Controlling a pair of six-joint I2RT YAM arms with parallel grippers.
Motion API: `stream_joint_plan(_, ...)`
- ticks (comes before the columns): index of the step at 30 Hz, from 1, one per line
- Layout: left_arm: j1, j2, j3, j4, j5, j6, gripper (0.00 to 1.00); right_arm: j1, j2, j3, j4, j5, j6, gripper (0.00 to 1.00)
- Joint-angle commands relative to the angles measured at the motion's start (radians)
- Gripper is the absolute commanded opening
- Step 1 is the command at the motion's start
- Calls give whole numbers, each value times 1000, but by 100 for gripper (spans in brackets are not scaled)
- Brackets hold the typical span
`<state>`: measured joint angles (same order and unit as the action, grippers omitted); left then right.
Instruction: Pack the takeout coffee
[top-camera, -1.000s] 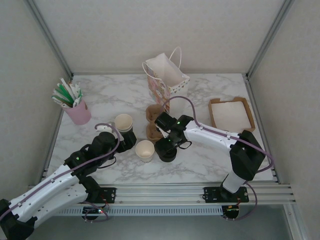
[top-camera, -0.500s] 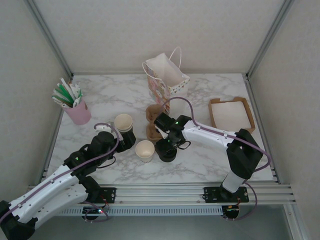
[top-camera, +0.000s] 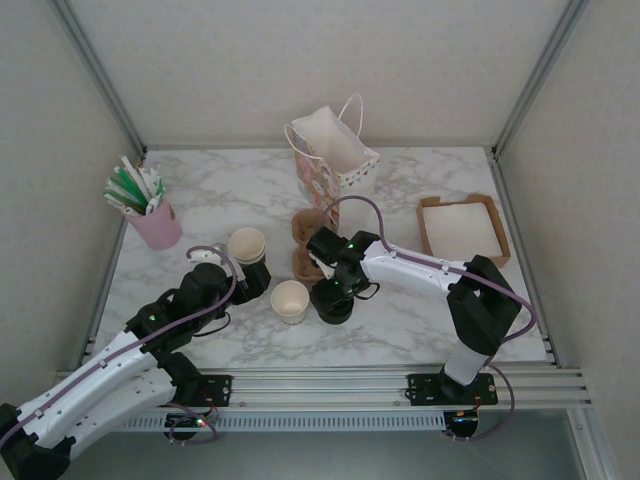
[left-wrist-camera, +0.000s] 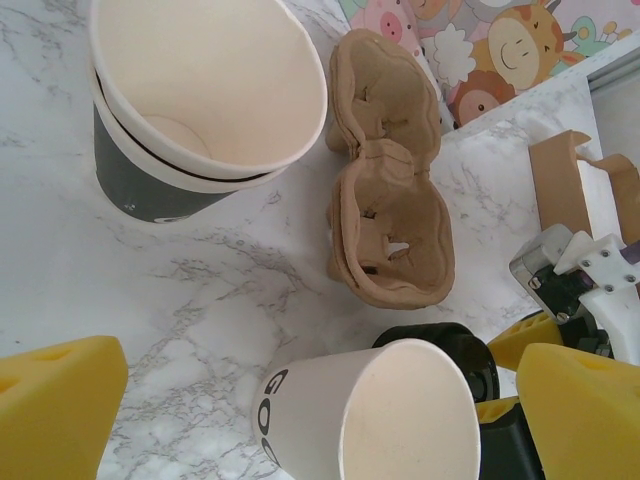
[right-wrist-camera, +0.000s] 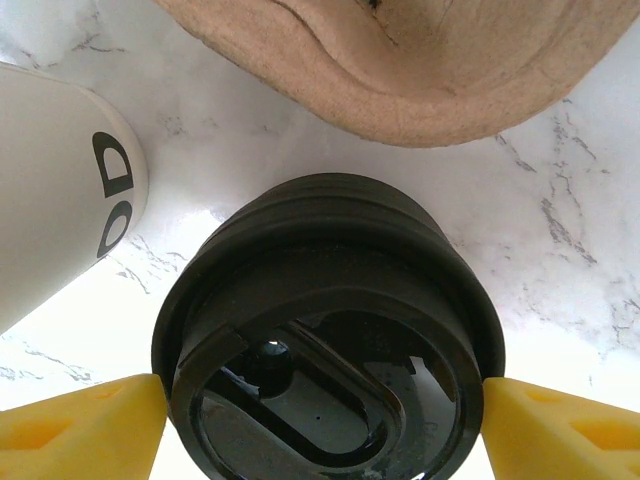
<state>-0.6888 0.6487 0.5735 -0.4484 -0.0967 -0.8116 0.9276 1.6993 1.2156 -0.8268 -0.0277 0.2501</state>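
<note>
A stack of black lids stands near the middle of the table (top-camera: 420, 335). At the table's 12 o'clock a white paper bag (top-camera: 335, 155) stands open. A brown tray of napkins (top-camera: 462, 228) sits at 2 o'clock, and a pink cup (top-camera: 153, 222) of packets at 10 o'clock. A brown pulp cup carrier (top-camera: 303, 245) lies at the lids' 11 o'clock. Two nested open cups (top-camera: 248, 247) stand at their 10 o'clock, and a single lidless cup (top-camera: 289, 300) just beside them at 9 o'clock. The right tool (right-wrist-camera: 325, 430) straddles the lids, a yellow pad at 3 and at 9 o'clock of the top lid's rim. Whether they press it I cannot tell. The left tool (left-wrist-camera: 320, 420) is spread wide, the lidless cup below and ahead of its pads.
</note>
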Motion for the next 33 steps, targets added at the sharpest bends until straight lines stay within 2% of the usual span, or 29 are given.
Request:
stream_joint_plan(1,12,-10,-14,-10,11,17,100,10,10,23,-10,0,9,80)
stream_joint_plan(14,14,1,-17,2,29,15,100,9,-53,3,-38,38,42,74)
stream_joint_plan(27,14,34,-18,43,58,15,100,-5,-138,-37,-61,50,69,73)
stream_joint_plan(33,14,-5,-26,74,51,-7,100,-7,-200,-7,-98,49,79,72)
